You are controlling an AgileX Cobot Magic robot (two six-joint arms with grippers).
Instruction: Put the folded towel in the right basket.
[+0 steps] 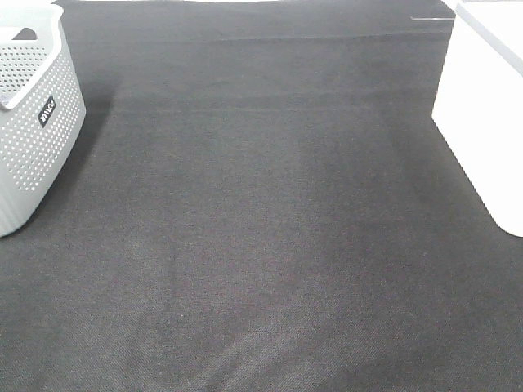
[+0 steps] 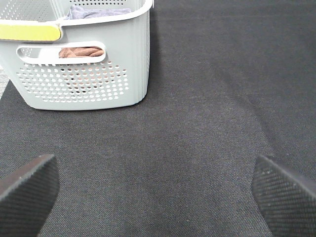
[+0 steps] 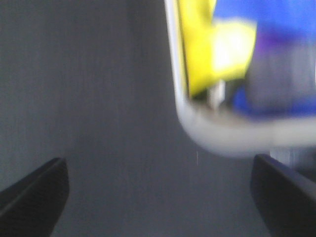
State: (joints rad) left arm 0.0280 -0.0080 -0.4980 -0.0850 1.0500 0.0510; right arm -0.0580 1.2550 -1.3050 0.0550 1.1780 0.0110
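Observation:
The right basket (image 1: pixel 484 106) is white and stands at the table's right edge. In the right wrist view its rim (image 3: pixel 222 138) is close and blurred, with yellow cloth (image 3: pixel 207 44) and blue cloth (image 3: pixel 266 15) inside. My right gripper (image 3: pixel 158 197) is open and empty just beside that rim. My left gripper (image 2: pixel 158 197) is open and empty above the black mat, short of the grey left basket (image 2: pixel 79 74). That basket holds a brown towel (image 2: pixel 79 51) and a greyish-purple cloth (image 2: pixel 94 11). No towel lies on the table in the exterior view, and neither arm shows there.
The grey perforated left basket (image 1: pixel 33 122) stands at the table's far left. A yellow-green strip (image 2: pixel 29 32) lies along its rim. A black mat (image 1: pixel 261 245) covers the table between the two baskets.

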